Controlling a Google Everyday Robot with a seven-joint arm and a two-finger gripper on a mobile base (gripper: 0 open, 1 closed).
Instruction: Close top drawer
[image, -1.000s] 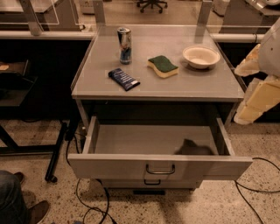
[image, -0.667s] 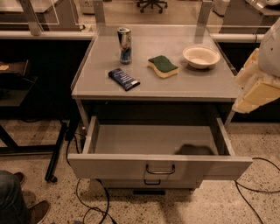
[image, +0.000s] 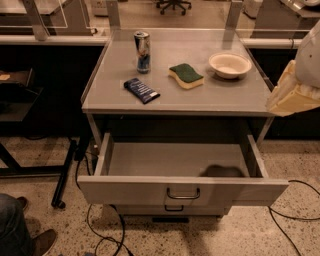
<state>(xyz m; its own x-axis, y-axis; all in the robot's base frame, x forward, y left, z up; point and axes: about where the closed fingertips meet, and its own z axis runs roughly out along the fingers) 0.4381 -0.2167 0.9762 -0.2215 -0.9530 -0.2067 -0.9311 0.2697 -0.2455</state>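
Camera view: a grey metal cabinet was seen from above and in front, its flat top (image: 220, 95) carrying four items. A slim drinks can (image: 142, 51) was stood upright towards the rear left. A dark blue packet (image: 141, 90) was laid flat in front of it, near the left front edge. A sponge (image: 185, 75), green face up over a yellow body, was placed near the centre. A shallow pale bowl (image: 229, 65) was set to the right of the sponge, apart from it.

The top drawer (image: 125, 191) was found extended well out from under the top, its tall front panel towards the camera and its small dark wire handle (image: 183, 194) at the panel's centre. Nothing but a dark shadow (image: 222, 171) was noted on the drawer floor, at the right front. A second handle (image: 174, 208) on a lower drawer was partly seen just beneath.

The gripper (image: 292, 97), wrapped in a beige cover, was held at the right edge of the view, level with the cabinet top's right front corner and above the drawer's right side, touching neither as far as could be judged. It was closed.

The floor (image: 40, 150) was speckled terrazzo. Black cables (image: 295, 235) were trailed across it on both sides of the cabinet. A black stand leg (image: 64, 175) was seen at the left, and a shoe (image: 44, 241) with a trouser leg at the lower left corner. An office chair base (image: 173, 5) was noted beyond, at the top.
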